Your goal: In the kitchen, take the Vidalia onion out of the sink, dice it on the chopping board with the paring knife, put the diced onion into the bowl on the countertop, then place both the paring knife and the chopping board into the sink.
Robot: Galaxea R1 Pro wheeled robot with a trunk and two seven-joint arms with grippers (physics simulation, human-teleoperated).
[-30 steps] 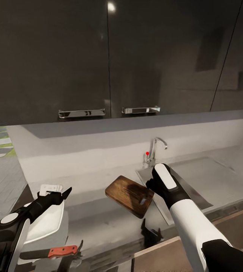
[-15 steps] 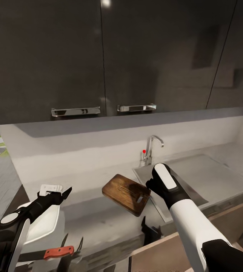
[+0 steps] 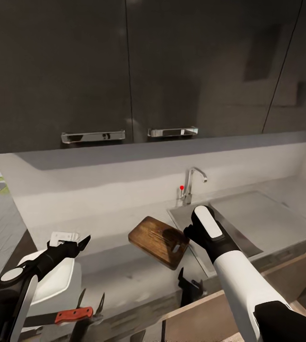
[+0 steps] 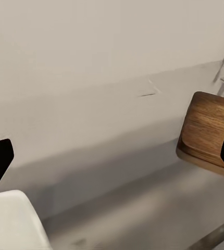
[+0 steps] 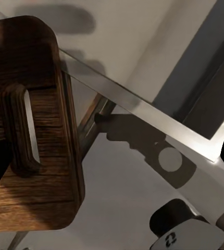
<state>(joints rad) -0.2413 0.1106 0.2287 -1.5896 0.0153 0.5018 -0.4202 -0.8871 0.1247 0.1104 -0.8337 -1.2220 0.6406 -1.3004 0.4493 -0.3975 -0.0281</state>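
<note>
The chopping board lies on the countertop at the sink's left rim, apparently for lowering into the basin. The right gripper sits at the board's handle-slot end; whether its fingers are pinching it cannot be told. The left gripper hovers with fingers spread above the bowl. The paring knife lies near, awaiting collection.
</note>
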